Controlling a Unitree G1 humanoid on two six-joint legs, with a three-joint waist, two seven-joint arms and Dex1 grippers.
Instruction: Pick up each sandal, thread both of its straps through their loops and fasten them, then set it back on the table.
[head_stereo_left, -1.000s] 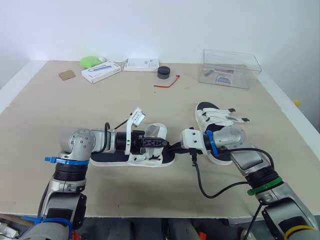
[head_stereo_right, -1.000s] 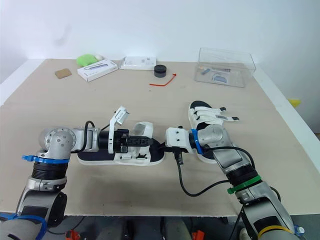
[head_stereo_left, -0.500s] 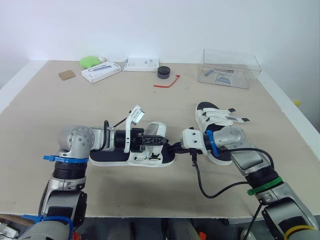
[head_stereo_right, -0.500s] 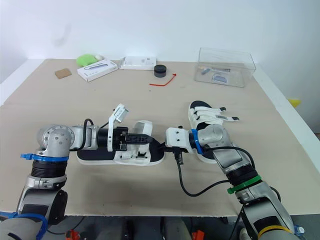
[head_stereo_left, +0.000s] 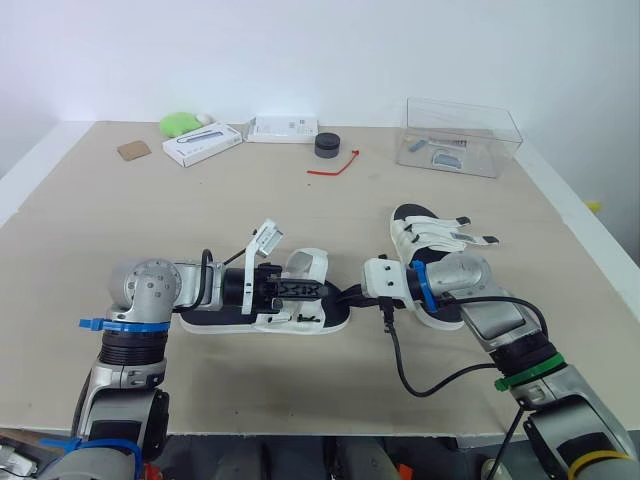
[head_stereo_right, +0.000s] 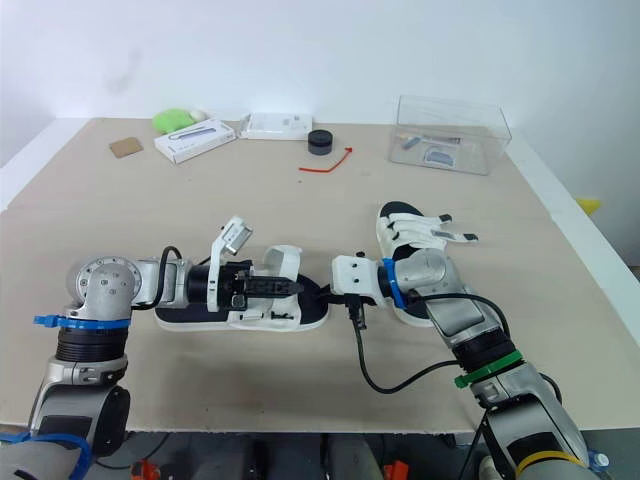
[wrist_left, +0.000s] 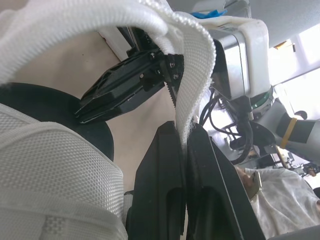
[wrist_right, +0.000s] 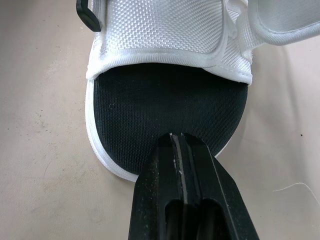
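Beige table (head_stereo_left: 80, 220), 2 white sandals on it, both grippers at the left one.

The white mesh sandal with a black footbed (head_stereo_left: 312, 322) lies flat on its sole near the table's front edge, its toe pointing right. The second white strapped sandal (head_stereo_left: 425, 235) lies to its right and a little farther back, partly hidden by the right arm. The left gripper (wrist_left: 182, 135) reaches in from the left, its 2 fingers pinching the white woven strap (wrist_left: 192, 65) of the left sandal. The right gripper (wrist_right: 179, 137) has its fingers pressed together, tips at the toe of the black footbed.
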